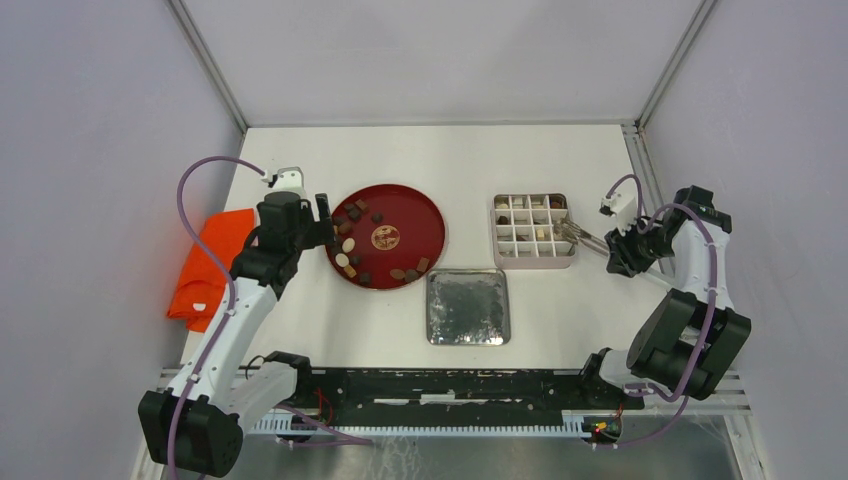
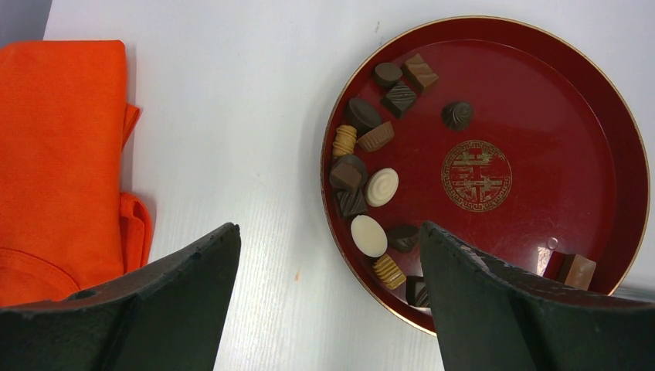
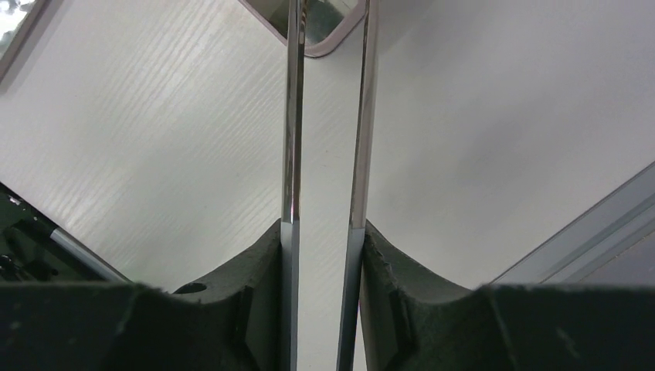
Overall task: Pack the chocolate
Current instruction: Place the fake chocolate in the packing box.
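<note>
The left gripper [image 1: 322, 218] [image 2: 328, 233] hangs over the left rim of the red plate [image 1: 412, 213] [image 2: 541, 154] with its fingers spread wide and nothing between them. Most of the chocolate [image 1: 349, 245] [image 2: 381, 187] lies on this plate, crowded along its left side in dark brown, light brown and cream-white pieces, with a few more near the lower right rim. A few pieces also sit in compartments of the pale grid box [image 1: 535, 263] to the right. The right gripper [image 1: 622, 250] [image 3: 323, 232] pinches a pair of metal tongs [image 1: 577, 237] [image 3: 292, 116] at their handle end; the two blades stand slightly apart, and their tips reach over the right side of the box. Whether the tips carry a piece I cannot tell. A square metal tray [image 1: 468, 307] lies on the white table [image 1: 400, 150] between plate and box, nearer the arms. An orange cloth [image 1: 205, 265] [image 2: 62, 154] lies left of the plate.
</note>
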{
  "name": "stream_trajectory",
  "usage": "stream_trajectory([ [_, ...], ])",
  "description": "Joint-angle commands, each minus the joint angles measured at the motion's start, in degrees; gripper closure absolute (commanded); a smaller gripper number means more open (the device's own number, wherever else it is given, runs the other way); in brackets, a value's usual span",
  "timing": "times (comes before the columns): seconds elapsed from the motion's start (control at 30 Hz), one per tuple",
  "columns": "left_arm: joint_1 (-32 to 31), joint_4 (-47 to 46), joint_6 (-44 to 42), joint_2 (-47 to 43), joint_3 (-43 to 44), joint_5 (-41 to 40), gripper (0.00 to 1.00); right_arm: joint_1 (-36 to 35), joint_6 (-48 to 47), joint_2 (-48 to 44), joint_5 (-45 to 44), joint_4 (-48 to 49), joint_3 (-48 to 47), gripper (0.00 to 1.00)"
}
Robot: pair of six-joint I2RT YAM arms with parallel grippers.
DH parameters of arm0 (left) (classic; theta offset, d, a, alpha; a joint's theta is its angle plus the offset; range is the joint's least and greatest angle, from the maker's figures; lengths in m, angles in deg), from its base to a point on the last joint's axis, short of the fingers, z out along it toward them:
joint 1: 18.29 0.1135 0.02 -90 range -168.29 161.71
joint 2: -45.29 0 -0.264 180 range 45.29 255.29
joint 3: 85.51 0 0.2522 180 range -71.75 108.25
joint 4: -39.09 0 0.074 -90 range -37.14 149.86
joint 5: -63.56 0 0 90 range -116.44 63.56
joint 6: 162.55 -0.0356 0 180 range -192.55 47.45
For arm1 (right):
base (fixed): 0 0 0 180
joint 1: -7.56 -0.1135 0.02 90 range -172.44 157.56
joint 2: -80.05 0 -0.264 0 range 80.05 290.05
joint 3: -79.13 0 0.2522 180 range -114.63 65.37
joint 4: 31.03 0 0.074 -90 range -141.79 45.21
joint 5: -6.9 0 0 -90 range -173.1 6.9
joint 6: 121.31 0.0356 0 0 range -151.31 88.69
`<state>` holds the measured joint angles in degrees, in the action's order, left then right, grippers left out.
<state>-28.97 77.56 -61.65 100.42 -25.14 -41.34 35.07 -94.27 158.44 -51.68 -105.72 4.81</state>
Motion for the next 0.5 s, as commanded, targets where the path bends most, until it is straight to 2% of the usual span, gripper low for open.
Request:
stream_trajectory([
  [0.0,0.2,-2.0,-2.4,-0.1,0.2,0.3,0.09,0.2,-3.2,-1.4,5.4,-3.2,-2.6,0.63],
  [0.13,0.2,-2.0,-2.4,0.1,0.2,0.3,0.09,-0.5,-6.8,-1.5,10.6,-7.4,-3.9,0.64],
  [0.23,0.2,-2.0,-2.4,0.2,0.1,0.3,0.09,-3.6,-7.5,-1.9,13.0,-8.0,-4.0,0.64],
  [0.37,0.2,-2.0,-2.4,0.5,0.1,-0.1,0.09,-11.0,-5.5,-3.5,16.0,-5.2,-3.4,0.64],
  [0.47,0.2,-2.0,-2.4,0.6,0.1,-0.5,0.09,-18.4,-0.2,-5.0,17.1,0.8,-2.2,0.64],
])
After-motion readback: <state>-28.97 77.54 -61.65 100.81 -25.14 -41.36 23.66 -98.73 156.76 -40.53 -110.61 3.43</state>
